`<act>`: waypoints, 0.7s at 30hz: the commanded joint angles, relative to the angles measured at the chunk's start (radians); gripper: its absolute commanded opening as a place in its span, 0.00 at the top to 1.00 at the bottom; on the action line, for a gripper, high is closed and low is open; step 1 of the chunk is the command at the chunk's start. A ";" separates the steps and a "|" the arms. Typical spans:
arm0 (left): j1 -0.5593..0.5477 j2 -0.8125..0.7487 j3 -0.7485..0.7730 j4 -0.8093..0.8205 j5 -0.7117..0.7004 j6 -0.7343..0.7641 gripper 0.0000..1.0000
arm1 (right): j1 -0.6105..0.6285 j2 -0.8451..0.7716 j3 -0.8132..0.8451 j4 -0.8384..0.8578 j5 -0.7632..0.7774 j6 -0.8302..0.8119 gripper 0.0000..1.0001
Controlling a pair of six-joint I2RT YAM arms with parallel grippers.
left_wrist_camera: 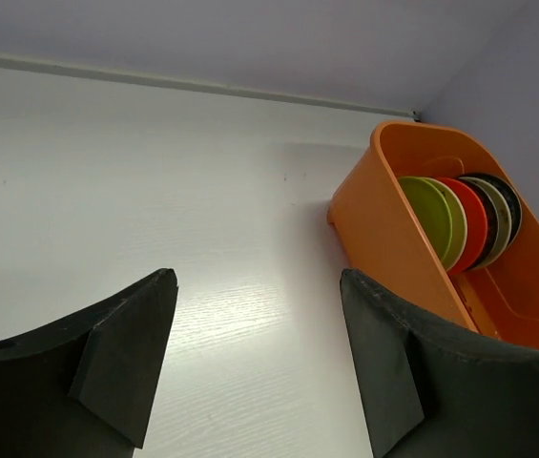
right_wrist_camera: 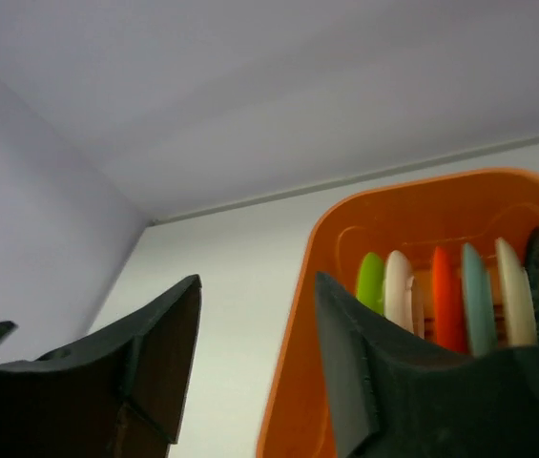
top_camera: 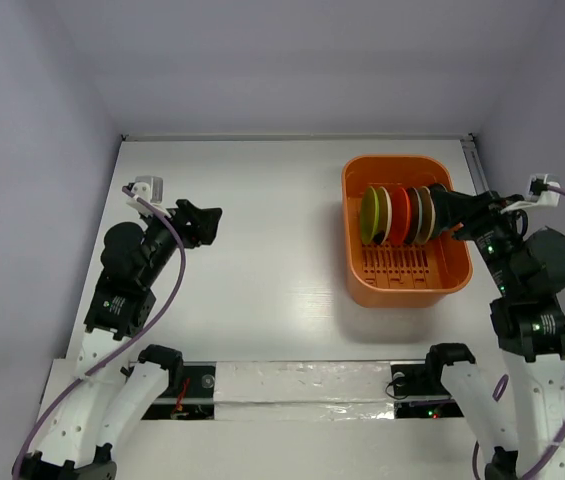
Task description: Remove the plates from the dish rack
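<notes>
Right hand (top_camera: pixel 436 214) sits over the right end of the orange dish rack (top_camera: pixel 403 292), pointing left, its arm (top_camera: pixel 522 268) folded at the right edge of the desk (top_camera: pixel 262 260). The hand is spread open with nothing between its tips. I see the plates (top_camera: pixel 394 215) standing on edge in a row in the rack's far half, with the lime green plate (top_camera: pixel 370 218) leftmost and the red-orange plate (top_camera: pixel 400 214) mid-row. Left hand (top_camera: pixel 205 222) hovers over the white desk, well apart from the rack, spread wide and empty. From above, the right hand covers the last plates, and I cannot tell whether it touches one. On the right wrist camera, one finger (right_wrist_camera: pixel 364 372) hides the plates' lower halves.
</notes>
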 commanded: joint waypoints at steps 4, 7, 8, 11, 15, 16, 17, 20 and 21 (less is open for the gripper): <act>-0.005 -0.023 0.019 0.002 0.006 0.018 0.39 | 0.019 0.139 0.084 0.021 -0.101 -0.045 0.75; -0.015 -0.023 0.004 -0.007 0.012 0.011 0.47 | 0.114 0.228 0.156 -0.028 0.035 -0.088 0.97; -0.015 -0.024 0.003 -0.018 0.007 0.011 0.51 | 0.204 0.260 0.179 -0.045 0.075 -0.099 0.99; -0.015 -0.029 -0.002 -0.054 -0.017 0.008 0.75 | 0.355 0.395 0.270 -0.103 0.256 -0.131 1.00; -0.024 -0.037 -0.013 -0.113 -0.069 -0.018 1.00 | 0.423 0.550 0.336 -0.166 0.400 -0.152 1.00; -0.024 -0.038 -0.019 -0.134 -0.074 -0.018 1.00 | 0.423 0.600 0.344 -0.179 0.440 -0.160 1.00; -0.024 -0.043 -0.025 -0.143 -0.076 -0.018 1.00 | 0.434 0.627 0.350 -0.185 0.460 -0.162 1.00; -0.036 -0.063 -0.060 -0.153 -0.091 -0.025 1.00 | 0.455 0.722 0.381 -0.206 0.520 -0.169 0.95; -0.036 -0.067 -0.065 -0.147 -0.089 -0.028 1.00 | 0.455 0.742 0.388 -0.218 0.570 -0.165 0.92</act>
